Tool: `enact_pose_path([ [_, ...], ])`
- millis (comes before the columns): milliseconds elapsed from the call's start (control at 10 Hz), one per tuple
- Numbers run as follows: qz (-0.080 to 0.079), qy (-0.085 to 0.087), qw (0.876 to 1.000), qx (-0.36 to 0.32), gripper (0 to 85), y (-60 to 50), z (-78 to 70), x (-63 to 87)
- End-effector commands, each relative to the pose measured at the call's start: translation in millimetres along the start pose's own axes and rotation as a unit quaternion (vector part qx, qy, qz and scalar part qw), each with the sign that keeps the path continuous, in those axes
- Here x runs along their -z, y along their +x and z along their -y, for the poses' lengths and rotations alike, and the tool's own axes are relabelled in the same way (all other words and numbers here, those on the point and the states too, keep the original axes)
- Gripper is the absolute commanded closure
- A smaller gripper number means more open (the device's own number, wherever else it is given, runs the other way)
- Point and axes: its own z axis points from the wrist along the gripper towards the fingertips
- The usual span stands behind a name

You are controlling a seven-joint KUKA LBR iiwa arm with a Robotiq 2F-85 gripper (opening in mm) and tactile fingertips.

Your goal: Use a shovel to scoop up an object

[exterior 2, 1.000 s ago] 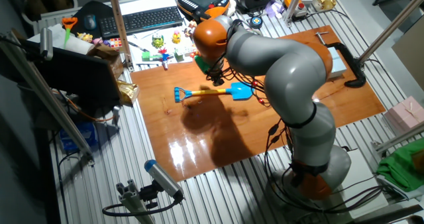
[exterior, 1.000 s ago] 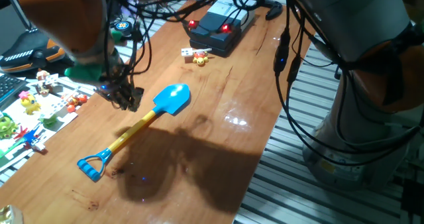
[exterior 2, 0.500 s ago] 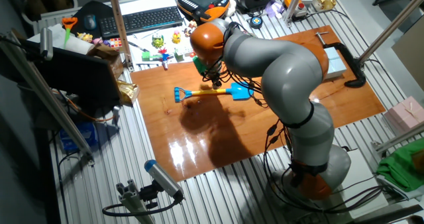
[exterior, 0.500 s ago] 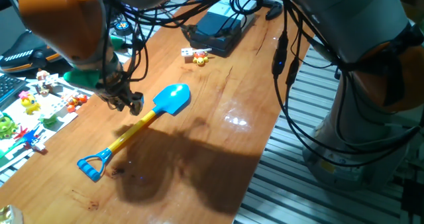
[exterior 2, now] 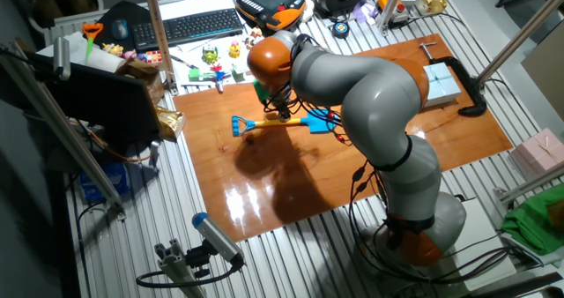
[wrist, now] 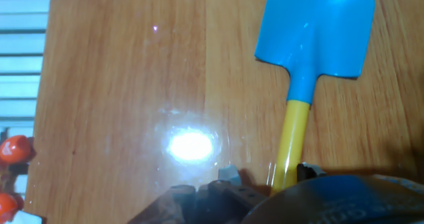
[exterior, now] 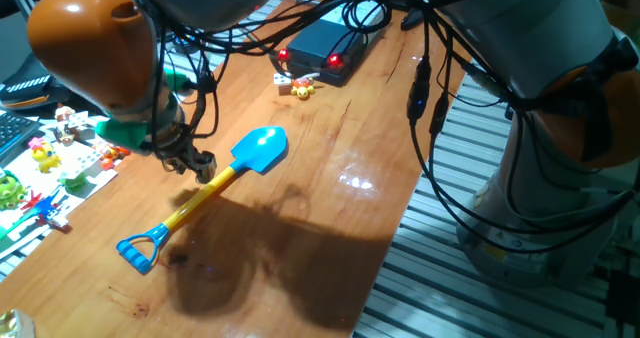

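I'm still coming down, my gripper part open above the shovel shaft just behind its blade; next I pinch, then carry it toward the yellow figure beyond the blade.

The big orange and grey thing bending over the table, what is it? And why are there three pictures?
That is a robot arm. At its tip sits a gripper with two jaws for pinching things.

Two pictures come from cameras standing at different sides of the wooden table. The third comes from a camera on the robot's hand, looking down along its jaws.

On the table lies a toy shovel with a blue blade and a yellow stick. Further back sits a tiny yellow toy, which the shovel should scoop up.

The jaws are still above the yellow stick, part open. They are not pinching it yet.
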Motion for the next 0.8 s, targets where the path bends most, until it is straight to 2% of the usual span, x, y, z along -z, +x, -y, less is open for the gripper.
enact_pose_path([
  [0, 0.002, -0.002, 1.0, -0.004, 34.7, 2.1, 1.2, -2.1],
  [700, 0.009, -0.02, 0.999, -0.031, 32.7, 15.0, 6.2, -22.3],
])
